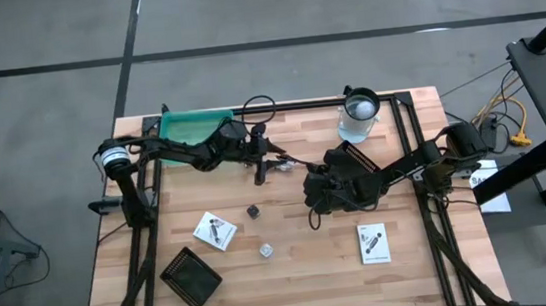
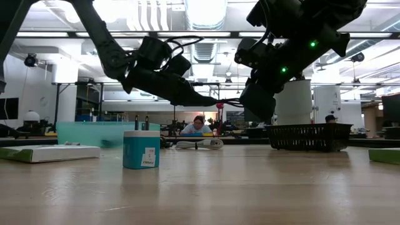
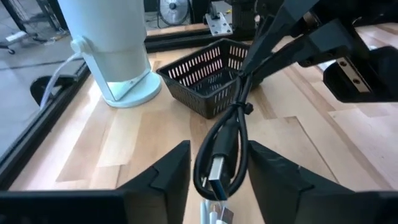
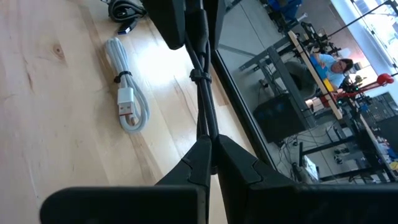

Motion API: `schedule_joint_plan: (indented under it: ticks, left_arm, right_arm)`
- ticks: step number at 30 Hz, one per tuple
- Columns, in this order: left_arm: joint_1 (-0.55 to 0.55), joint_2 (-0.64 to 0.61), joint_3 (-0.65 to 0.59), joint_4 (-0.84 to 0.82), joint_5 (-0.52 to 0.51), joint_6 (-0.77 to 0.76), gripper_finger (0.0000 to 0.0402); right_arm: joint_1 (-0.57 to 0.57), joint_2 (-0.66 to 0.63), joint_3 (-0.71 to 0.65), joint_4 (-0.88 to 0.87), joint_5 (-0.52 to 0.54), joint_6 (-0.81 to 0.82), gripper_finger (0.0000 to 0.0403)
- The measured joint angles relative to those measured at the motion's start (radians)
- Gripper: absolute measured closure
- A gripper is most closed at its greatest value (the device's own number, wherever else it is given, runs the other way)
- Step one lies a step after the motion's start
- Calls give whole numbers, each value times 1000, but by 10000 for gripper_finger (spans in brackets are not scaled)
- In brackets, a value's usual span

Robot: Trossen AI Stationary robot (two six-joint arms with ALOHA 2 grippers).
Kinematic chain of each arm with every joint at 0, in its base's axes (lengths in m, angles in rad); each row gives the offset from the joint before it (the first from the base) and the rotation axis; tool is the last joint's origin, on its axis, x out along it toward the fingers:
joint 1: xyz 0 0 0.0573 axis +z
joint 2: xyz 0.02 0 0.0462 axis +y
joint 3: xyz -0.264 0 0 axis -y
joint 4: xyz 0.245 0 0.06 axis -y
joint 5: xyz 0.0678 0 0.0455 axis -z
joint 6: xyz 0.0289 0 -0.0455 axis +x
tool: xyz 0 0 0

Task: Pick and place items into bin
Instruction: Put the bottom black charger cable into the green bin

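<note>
Right now, from above, your left gripper (image 1: 259,164) sits just off the table's middle toward 11 o'clock, and your right gripper (image 1: 311,188) sits just off the middle toward 1 o'clock. A thin black cable (image 1: 284,162) runs between them. The green bin (image 1: 190,127) lies at 11 o'clock, next to the left arm. The opaque white cylinder with its white ball stands at 1 o'clock. Other items are spread over the wood: a dark cube (image 1: 255,211) and a white cube (image 1: 264,249) toward 6 o'clock, one white packet (image 1: 215,230) at 7 o'clock and another packet (image 1: 373,243) at 5 o'clock.

From table height, you see both grippers above the tabletop with the cable strung between them.

Through the left wrist camera, the cable's looped end with its plug hangs between the left fingers (image 3: 171,177). They are partly open and very close on either side of it, and you cannot tell whether they press it. A black mesh basket (image 3: 199,78) stands beyond, beside the cylinder.

Through the right wrist camera, the right fingers (image 4: 239,162) are pinched tight on the black cable. A white cable (image 4: 127,109) lies on the wood nearby.
</note>
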State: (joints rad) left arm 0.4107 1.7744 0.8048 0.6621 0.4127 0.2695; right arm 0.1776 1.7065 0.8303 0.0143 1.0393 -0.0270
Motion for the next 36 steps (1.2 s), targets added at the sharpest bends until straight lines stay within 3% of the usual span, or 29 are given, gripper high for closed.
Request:
schedule_joint_plan:
  ticks: [13,23,32,36]
  left_arm:
    - [0,0,5,0,1,1,365]
    - [0,0,5,0,0,1,376]
    - [0,0,5,1,-6,1,376]
    - [0,-7,5,-1,-74,1,376]
  right_arm:
    - [0,0,0,1,0,-3,394]
    - [-1,0,0,2,0,-6,389]
    - [-1,0,0,2,0,-3,331]
    - [-1,0,0,-1,0,-3,305]
